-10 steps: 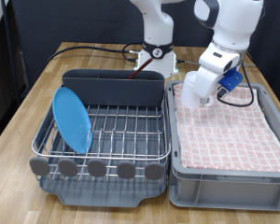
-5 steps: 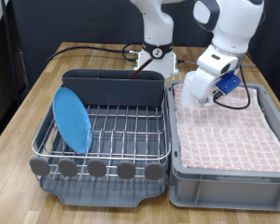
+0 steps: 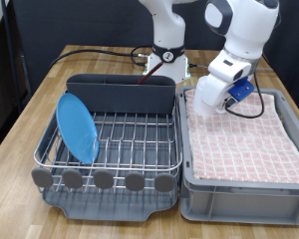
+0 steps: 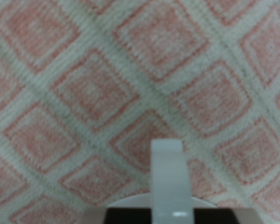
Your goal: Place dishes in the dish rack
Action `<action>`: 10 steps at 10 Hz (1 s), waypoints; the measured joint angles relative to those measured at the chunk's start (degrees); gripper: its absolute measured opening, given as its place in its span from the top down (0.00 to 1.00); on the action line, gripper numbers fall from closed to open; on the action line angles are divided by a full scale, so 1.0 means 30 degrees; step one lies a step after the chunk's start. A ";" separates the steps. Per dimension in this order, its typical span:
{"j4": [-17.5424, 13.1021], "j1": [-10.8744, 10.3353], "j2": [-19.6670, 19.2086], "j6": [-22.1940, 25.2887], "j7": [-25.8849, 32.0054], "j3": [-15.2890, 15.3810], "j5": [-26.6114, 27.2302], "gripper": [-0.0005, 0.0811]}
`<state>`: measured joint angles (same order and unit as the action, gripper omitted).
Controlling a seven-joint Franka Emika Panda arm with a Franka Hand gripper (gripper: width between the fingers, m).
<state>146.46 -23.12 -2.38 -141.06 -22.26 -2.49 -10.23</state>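
Note:
The light-blue plate (image 3: 77,126) stands on edge in the left part of the dish rack (image 3: 130,144), a silver wire grid in a dark tray with a dark utensil holder (image 3: 122,94) at its far side. My gripper (image 3: 209,103) hangs over the far left corner of the grey crate (image 3: 239,184). It is closing on a white mug, whose handle (image 4: 168,173) and rim show close up in the wrist view over the pink-checked cloth (image 4: 103,84). The wooden spoon is in the utensil holder.
The grey crate lined with pink-checked cloth (image 3: 244,139) stands right of the rack, touching it. A black cable (image 3: 90,55) runs over the wooden table (image 3: 35,105) behind the rack. The robot base (image 3: 167,55) stands at the back.
My gripper has lowered slightly above the crate. The plate and rack have not moved.

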 joint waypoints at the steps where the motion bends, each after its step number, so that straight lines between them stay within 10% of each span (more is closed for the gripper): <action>1: -0.0002 -0.0001 0.0020 -0.0043 -0.0005 0.0004 0.0058 0.91; 10: -0.2309 0.0007 0.2688 0.3931 0.0312 -0.0356 0.2015 0.91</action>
<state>139.54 -23.10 5.69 -129.26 -21.32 -3.55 -4.18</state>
